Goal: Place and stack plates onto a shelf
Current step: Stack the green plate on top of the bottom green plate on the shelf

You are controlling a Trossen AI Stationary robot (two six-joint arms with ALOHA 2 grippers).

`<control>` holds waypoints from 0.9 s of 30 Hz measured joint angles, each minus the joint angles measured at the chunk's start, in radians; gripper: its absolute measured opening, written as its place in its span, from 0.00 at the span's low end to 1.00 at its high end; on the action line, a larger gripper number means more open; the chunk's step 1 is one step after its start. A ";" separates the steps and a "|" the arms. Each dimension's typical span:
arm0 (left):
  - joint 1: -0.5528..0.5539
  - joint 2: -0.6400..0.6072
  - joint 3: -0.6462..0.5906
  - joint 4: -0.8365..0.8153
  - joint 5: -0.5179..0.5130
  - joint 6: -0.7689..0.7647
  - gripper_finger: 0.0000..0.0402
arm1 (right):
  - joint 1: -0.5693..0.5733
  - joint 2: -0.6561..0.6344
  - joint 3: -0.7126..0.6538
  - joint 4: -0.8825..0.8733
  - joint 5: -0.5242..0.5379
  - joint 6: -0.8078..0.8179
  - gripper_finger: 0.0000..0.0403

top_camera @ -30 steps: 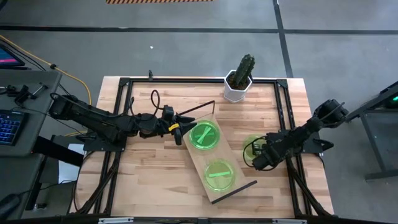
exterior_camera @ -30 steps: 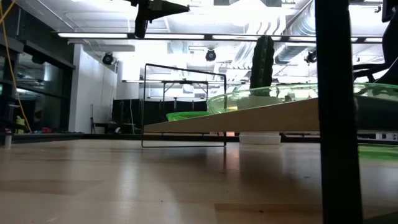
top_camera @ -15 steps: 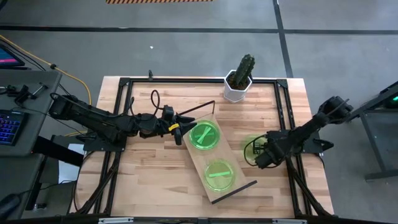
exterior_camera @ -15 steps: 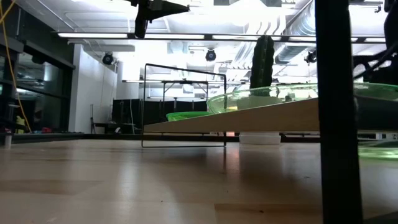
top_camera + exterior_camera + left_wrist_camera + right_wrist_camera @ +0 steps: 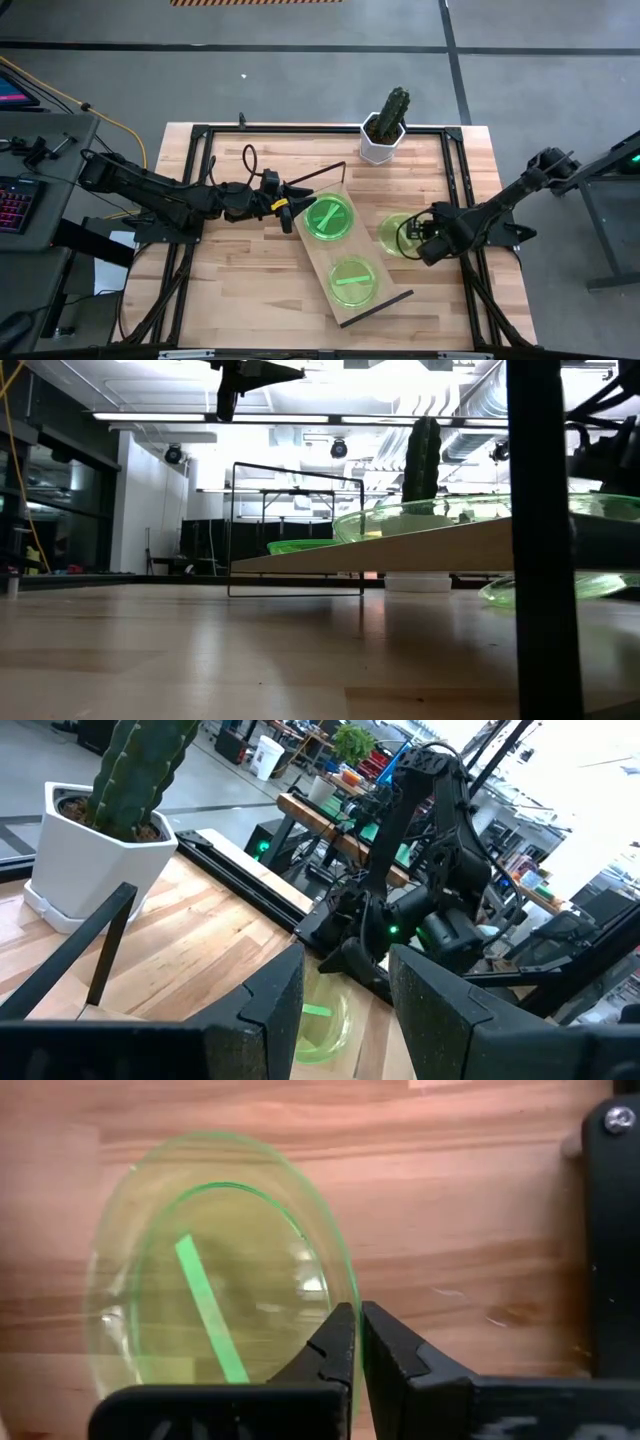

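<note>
The shelf point(image 5: 314, 256), a light-wood board with dark frame ends, lies slantwise at mid-table. Two green plates rest flat on it, one at its far end point(image 5: 329, 217) and one at its near end point(image 5: 352, 280). My right gripper point(image 5: 418, 237) is shut on a third green plate point(image 5: 395, 233) just right of the shelf. This plate also shows in the right wrist view point(image 5: 210, 1280) and in the low view point(image 5: 560, 588). My left gripper point(image 5: 296, 210) is open at the shelf's far left corner, with nothing between its fingers point(image 5: 270, 1010). It hangs clear above the shelf. My right gripper pinches the plate's rim point(image 5: 345, 1295) between its two fingers point(image 5: 385, 1355), on the side toward the table's right edge. The fingers come from the right, pointing steeply down. The plate sits tilted in the hold. I cannot tell whether its far rim is clear of the table.
A white hexagonal pot with a cactus point(image 5: 382, 140) stands at the table's far edge. Black frame rails point(image 5: 455, 150) run along the table's sides. Bare wood lies left of the shelf point(image 5: 240, 270). In the low view the shelf's dark end post point(image 5: 540, 540) stands close to the camera.
My right gripper has moved a little toward the table's far edge and toward the shelf, and has shut on the plate. The plate has come with it. It now shows brighter beside the shelf in the high view, and larger and farther left in the low view.
</note>
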 joint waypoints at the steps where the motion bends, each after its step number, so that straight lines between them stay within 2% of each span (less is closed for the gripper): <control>1: 0.000 0.000 0.000 0.000 0.000 0.000 0.34 | 0.000 -0.010 0.000 0.000 0.012 -0.001 0.00; 14: 0.000 0.000 0.000 0.000 0.000 -0.024 0.35 | 0.000 -0.151 0.001 -0.008 0.169 -0.016 0.00; 23: 0.000 0.000 0.000 -0.001 0.000 -0.024 0.35 | 0.001 -0.156 0.001 -0.010 0.118 -0.058 0.01; 27: 0.000 0.000 0.000 -0.001 0.000 -0.024 0.34 | 0.001 -0.159 -0.062 0.077 0.108 -0.060 0.10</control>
